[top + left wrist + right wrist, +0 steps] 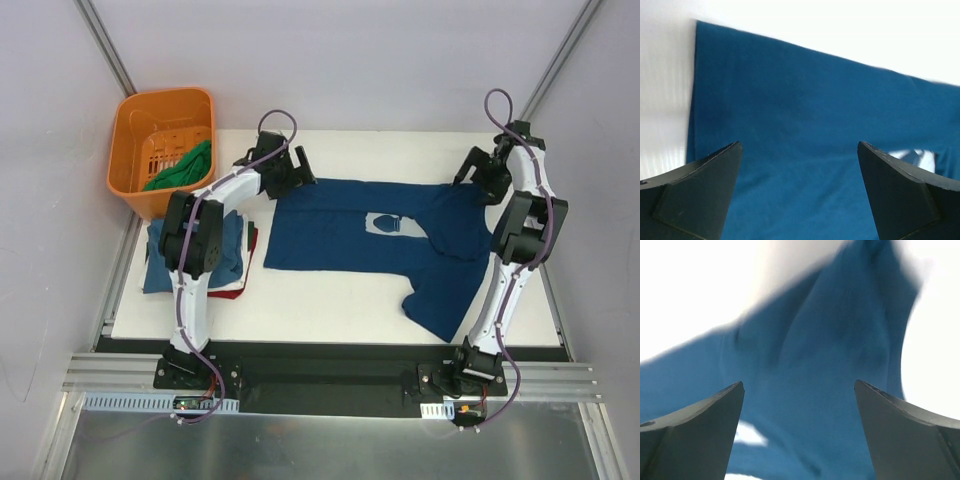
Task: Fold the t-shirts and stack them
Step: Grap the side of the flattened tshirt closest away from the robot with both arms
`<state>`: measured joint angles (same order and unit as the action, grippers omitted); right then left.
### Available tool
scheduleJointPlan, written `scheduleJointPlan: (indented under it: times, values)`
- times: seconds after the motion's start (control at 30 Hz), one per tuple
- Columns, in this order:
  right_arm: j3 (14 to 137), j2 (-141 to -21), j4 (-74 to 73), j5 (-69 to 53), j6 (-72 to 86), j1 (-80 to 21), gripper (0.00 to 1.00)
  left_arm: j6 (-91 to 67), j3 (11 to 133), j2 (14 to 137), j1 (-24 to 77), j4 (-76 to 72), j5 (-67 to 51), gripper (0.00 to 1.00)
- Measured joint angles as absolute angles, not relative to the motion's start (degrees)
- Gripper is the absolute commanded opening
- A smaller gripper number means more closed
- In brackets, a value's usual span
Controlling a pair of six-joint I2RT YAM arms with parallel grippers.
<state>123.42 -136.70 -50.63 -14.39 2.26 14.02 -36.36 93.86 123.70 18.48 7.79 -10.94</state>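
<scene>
You're in a robot lab cell, not a home. Plain white panel walls (350,60) are framed by aluminium posts (105,45), and the white table (330,315) is edged by a slotted aluminium rail (110,378). Your left arm (200,240) and right arm (520,250) bolt to a black base plate (330,385), cables (497,105) looping loose. The orange basket (135,150) and navy t-shirt (330,235) sit on bench board — a test-rig setup.
</scene>
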Motion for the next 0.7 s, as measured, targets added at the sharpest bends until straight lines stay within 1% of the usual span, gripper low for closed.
scheduleJointPlan:
  times: [0.1,0.23,0.33,0.4,0.5,0.6,0.7]
  values:
    - [114.4,-125.9,-50.3,-10.7,0.4,11.4,0.96,-34.9,90.2,116.2,20.4,9.6,-8.8,0.99]
    - [99.9,-103.4,-48.0,-3.1,-0.8,6.0,0.96,-32.0,82.3,99.8,25.2,10.0,-5.1,0.99]
    - [91.5,-86.1,-46.8,1.0,-0.9,1.7,0.96,-30.2,75.7,86.5,29.4,9.6,-2.2,0.99]
    - [84.4,-74.6,-45.6,2.8,-0.1,0.5,0.96,-29.5,70.5,78.0,31.8,9.5,-0.9,0.99]
    - [72.7,-60.6,-44.1,5.0,2.0,0.7,0.96,-29.5,62.7,68.5,32.6,9.9,0.6,0.99]
    - [63.0,-50.3,-44.6,5.6,4.0,0.9,0.96,-30.3,55.4,62.5,32.5,11.0,1.6,0.99]
    - [55.8,-44.2,-45.1,5.6,5.8,0.9,0.96,-31.9,48.7,58.3,32.7,12.5,1.8,0.99]
